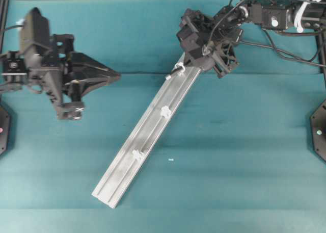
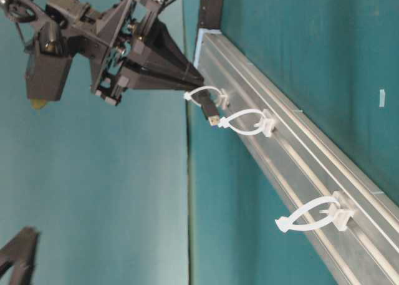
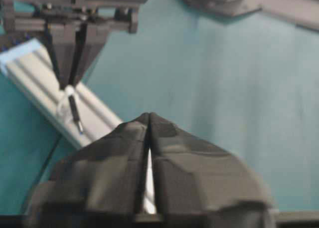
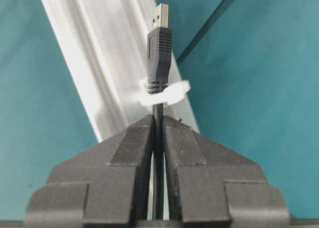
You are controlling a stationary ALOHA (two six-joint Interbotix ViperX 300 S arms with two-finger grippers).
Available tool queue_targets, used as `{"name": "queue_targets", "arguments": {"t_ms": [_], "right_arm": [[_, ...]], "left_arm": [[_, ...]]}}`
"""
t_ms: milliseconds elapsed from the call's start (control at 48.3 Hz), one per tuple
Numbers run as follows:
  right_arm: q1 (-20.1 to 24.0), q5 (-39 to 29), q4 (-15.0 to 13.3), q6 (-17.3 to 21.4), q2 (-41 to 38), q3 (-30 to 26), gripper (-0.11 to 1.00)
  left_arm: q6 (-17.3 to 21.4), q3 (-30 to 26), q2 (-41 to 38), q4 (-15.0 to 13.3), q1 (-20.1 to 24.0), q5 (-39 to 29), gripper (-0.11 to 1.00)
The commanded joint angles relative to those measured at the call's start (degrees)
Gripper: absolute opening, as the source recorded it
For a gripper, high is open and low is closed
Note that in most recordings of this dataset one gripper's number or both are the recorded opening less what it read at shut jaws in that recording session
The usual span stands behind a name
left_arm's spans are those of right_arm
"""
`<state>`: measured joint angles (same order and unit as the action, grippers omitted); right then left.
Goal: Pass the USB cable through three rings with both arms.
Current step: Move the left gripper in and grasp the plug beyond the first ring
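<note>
Nearest the right wrist camera, the right arm's black pointed two-finger gripper [image 4: 158, 119] is clenched on the thin black cord of the USB cable [image 4: 159, 51], the cord running up the narrow slot between its two fingers [image 4: 133, 148]. Just past the fingertips the cord enters the first translucent white plastic loop ring [image 4: 165, 94]; the cable's black moulded plug with its silver metal tip has already gone through that loop and sticks out on the far side, over the long silver grooved aluminium rail [image 4: 107, 63].

So the step in hand appears to be the first threading: one ring done, two to go. In the table-level view the plug hangs just beyond the first ring, short of the second ring [image 2: 248, 122], and the third ring [image 2: 312, 213] sits well further down the rail, untouched.

The next move, as a judgement, calls for the plug to be taken on the exit side of the first loop so the right gripper can let go and the cable be drawn on toward the second ring, keeping the plug aligned with the loop's opening.

Farther off, the left arm's black pointed gripper [image 1: 114, 76] hovers well apart from the rail, over the teal cloth-covered table [image 1: 244, 151]. Its fingers [image 3: 122, 153] look nearly together with only a thin slit between them and hold nothing. Its wrist view shows the plug and first ring ahead.
</note>
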<state>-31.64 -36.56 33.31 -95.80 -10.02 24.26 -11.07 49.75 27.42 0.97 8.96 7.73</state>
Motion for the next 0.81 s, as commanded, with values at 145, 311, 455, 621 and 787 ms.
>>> {"name": "queue_targets", "arguments": {"t_ms": [145,311,455,621,787], "right_arm": [[1.1,-1.1,0.5,-2.1,-1.0,-1.9,0.1],[1.1,-2.0,0.4,-2.4,-0.8,-1.5,0.1],[1.2,-2.0,0.5,-2.4,-0.7,-1.4,0.1],[1.2,-2.0,0.6,-2.4,-0.7,-1.3,0.1],[1.1,-2.0,0.5,-2.4,-0.7,-1.4,0.1]], "left_arm": [[-0.7,-3.2,-6.1,0.1,1.2,0.4,0.55],[-4.0,-5.3,-11.8,0.1,2.8,0.4,0.94],[-5.3,-7.1,-16.3,0.1,4.7,0.7,0.91],[-5.9,-10.8,-21.6,0.1,5.5,0.4,0.9],[-6.8,-14.3,-27.8,0.1,5.6,0.4,0.9]]}}
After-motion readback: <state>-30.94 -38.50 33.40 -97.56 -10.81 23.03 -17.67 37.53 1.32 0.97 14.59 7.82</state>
